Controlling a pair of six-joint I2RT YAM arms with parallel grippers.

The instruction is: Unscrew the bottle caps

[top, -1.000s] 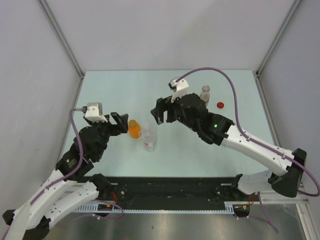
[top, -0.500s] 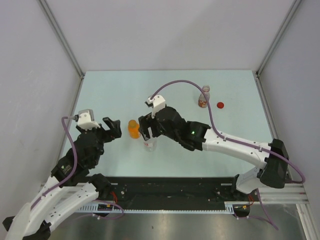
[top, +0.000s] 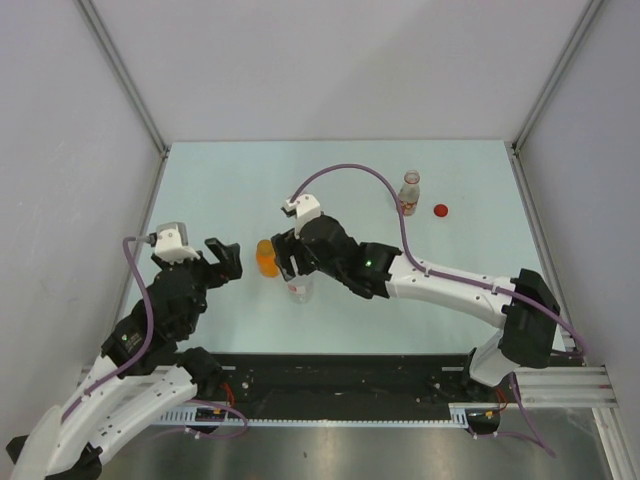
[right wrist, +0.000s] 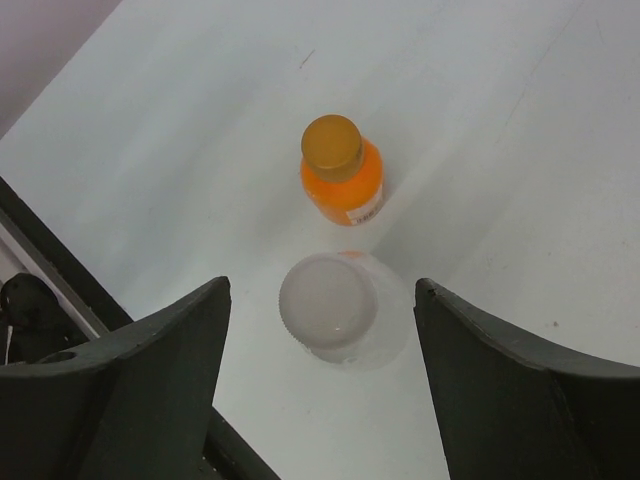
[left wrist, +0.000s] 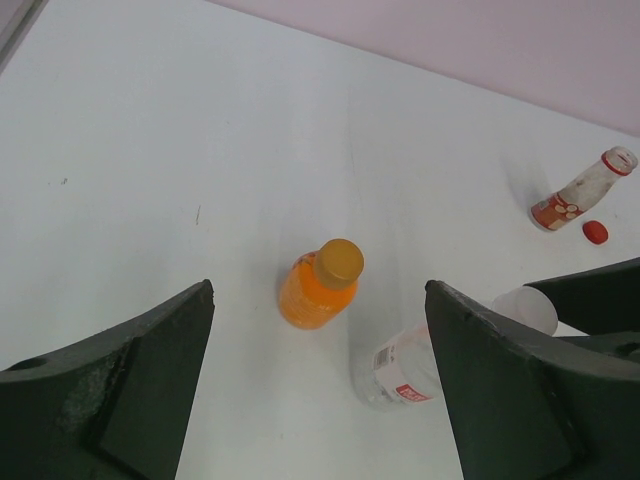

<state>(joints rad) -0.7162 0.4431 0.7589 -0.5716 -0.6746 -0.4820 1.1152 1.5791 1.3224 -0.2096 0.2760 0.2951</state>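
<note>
The right hand [right wrist: 320, 292] was spread, its fingers flanking the clear bottle's [right wrist: 385, 335] white cap [right wrist: 325, 300] without touching. The capped orange bottle [right wrist: 345, 190] stood just beside. The left hand [left wrist: 320, 290] was spread and empty nearby. The labelled bottle [left wrist: 568, 198] stood open well apart, with the red cap [left wrist: 595, 232] beside it on the surface [left wrist: 200, 120].

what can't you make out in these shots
- top view: the right gripper covers the top of the clear bottle
- left wrist view: print on the red-banded bottle is too small to read
- right wrist view: the red cap and red-banded bottle fall outside the frame
</note>
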